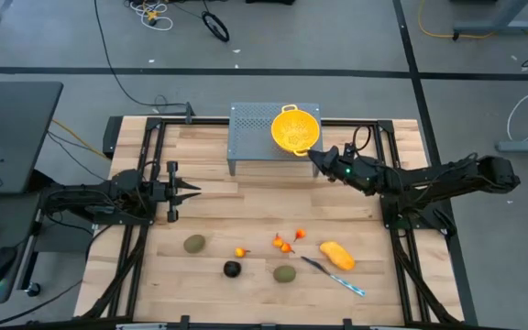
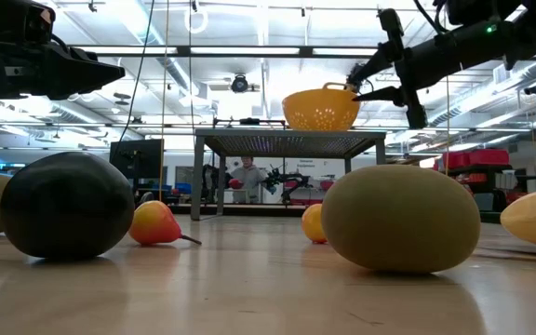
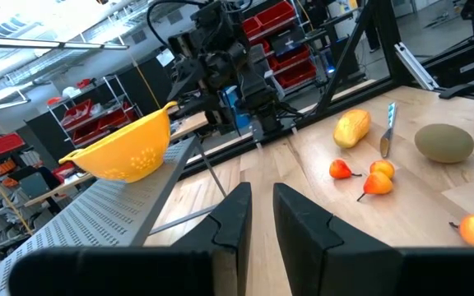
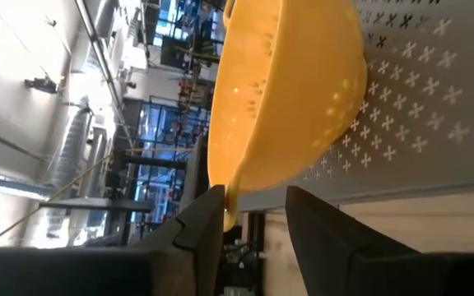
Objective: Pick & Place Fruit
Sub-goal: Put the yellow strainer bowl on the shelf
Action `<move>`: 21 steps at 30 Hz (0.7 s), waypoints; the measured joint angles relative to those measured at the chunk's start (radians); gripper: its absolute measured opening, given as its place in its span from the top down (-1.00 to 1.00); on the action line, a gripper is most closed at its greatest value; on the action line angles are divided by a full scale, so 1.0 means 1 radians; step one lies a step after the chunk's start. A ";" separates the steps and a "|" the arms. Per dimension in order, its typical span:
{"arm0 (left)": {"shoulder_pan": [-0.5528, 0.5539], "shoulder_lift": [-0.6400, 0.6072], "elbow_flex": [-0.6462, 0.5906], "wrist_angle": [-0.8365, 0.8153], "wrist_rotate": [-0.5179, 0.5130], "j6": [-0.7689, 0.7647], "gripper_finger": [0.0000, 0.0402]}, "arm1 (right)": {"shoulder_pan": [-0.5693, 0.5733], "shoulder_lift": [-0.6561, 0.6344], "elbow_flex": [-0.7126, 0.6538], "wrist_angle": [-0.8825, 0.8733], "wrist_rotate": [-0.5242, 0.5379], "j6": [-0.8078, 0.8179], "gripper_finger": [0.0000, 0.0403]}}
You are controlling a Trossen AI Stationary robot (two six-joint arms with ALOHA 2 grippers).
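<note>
Straddling the colander (image 4: pixel 282 90) handle, the right pincer (image 4: pixel 253 215) is shown part-open; light, rigid, slippery fruit (image 1: pixel 336 255) is best gripped mid-body.

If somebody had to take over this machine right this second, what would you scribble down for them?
Right claw: open at the yellow colander's handle, up on the grey metal stand; rim sits between its fingers, not clamped.
Left claw: parked at the table's left, fingers nearly shut, empty.
Fruit all on the wooden table still: yellow-orange oblong, two green ovals, black ball, small orange pieces. Knife lies by the oblong.
Done: nothing placed.
Left: every fruit.
</note>
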 joint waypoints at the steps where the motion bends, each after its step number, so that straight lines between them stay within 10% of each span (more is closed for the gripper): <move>1: 0.000 0.000 0.000 0.000 0.000 0.000 0.68 | 0.000 0.000 0.000 -0.001 0.000 0.000 0.26; 21: 0.000 0.000 0.000 0.000 0.000 0.000 0.68 | 0.053 -0.134 0.000 -0.164 0.183 0.004 0.43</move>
